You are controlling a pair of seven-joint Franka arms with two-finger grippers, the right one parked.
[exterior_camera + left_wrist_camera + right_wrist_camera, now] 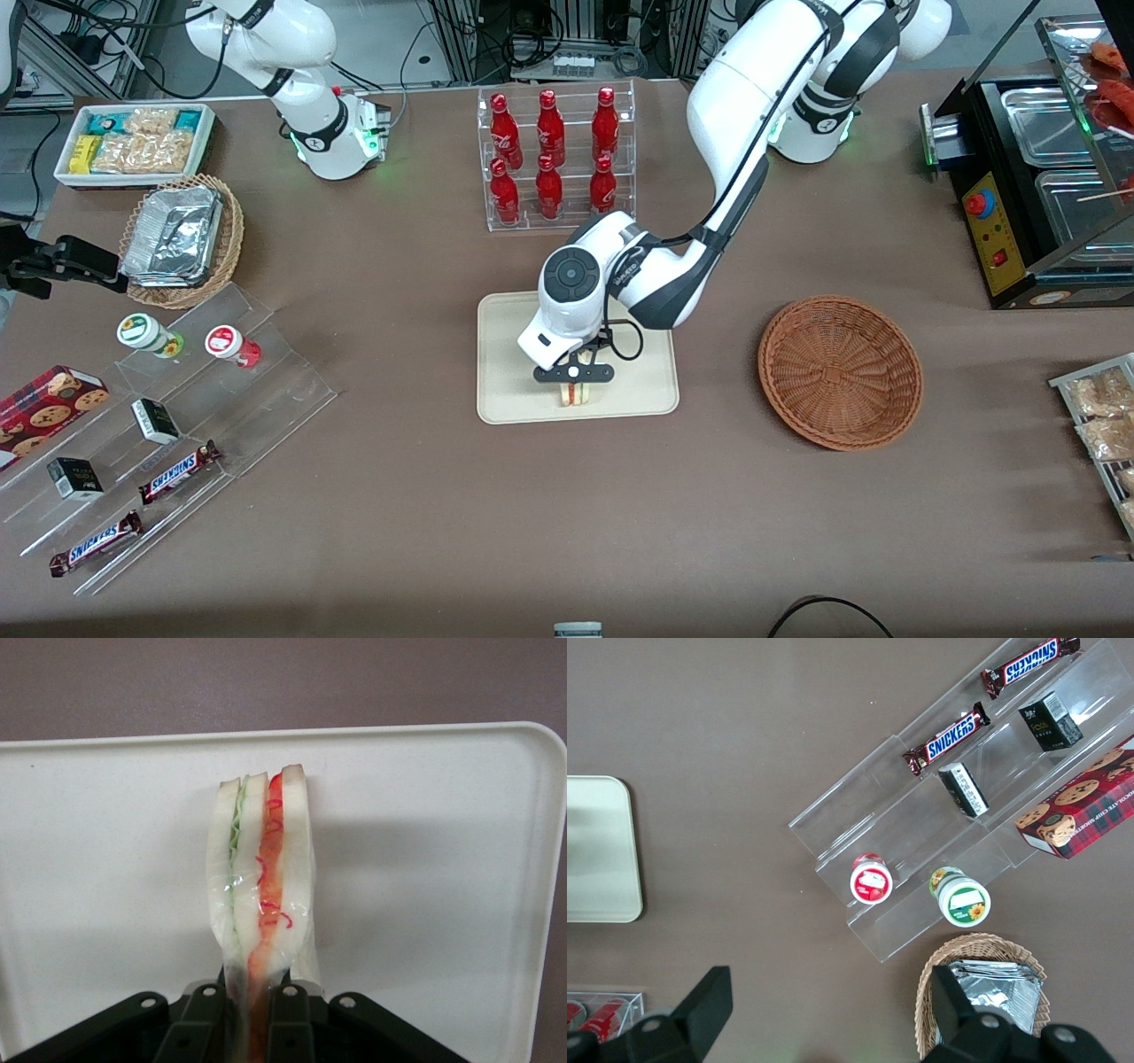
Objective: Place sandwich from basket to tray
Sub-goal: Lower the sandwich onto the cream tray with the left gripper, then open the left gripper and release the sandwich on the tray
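Upright pincer-clamped (257, 1010) layered sandwich (261, 886)

White arm (753, 133), black joints and cable, black end effector (574, 383).

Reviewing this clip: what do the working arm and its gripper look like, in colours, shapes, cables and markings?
The working arm has glossy white rounded shells with dark grey joint bands, a green light at its base and a thin black cable along it. A dark round cap sits on the wrist. The gripper, over the tray, is a black crossbar with two narrow black fingers fixed by silver screws.
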